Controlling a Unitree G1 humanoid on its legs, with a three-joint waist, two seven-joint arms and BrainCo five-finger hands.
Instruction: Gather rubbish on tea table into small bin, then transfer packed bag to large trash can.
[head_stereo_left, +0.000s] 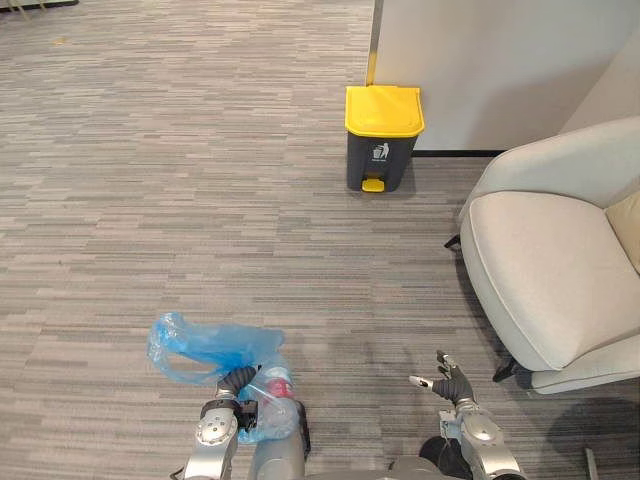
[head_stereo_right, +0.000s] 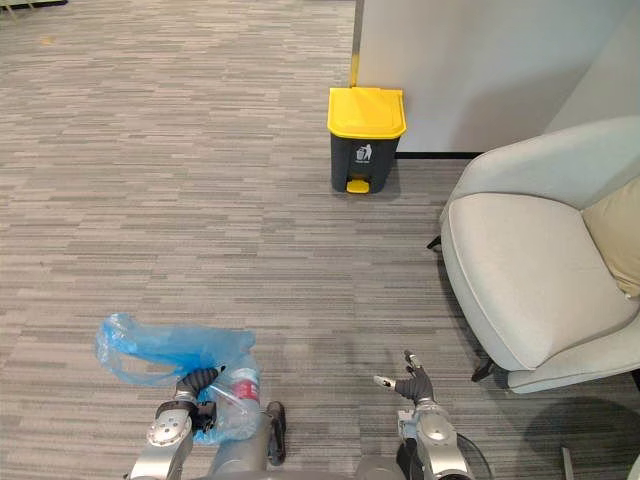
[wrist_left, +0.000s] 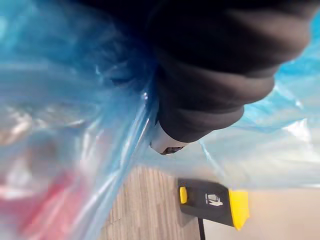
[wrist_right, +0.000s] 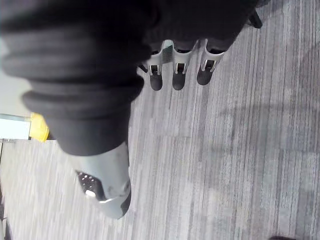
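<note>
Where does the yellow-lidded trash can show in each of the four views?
Left eye view: trash can, upper centre, by the wall.
Right eye view: upper centre too.
Left wrist view: sideways, beyond the blue bag.
Right wrist view: yellow sliver beside the right robot hand, probably its lid.
Shared landmark: striped grey carpet.

I see grey carpet floor (head_stereo_left: 200, 200) with fine stripes across the whole area ahead. A dark trash can (head_stereo_left: 380, 150) with a yellow lid (head_stereo_left: 384, 109) and a yellow pedal (head_stereo_left: 373, 184) stands on it far ahead, close against the foot of a pale wall (head_stereo_left: 500, 60). To the right, a light grey armchair (head_stereo_left: 545, 270) stands on the carpet on dark legs, well apart from the can.
</note>
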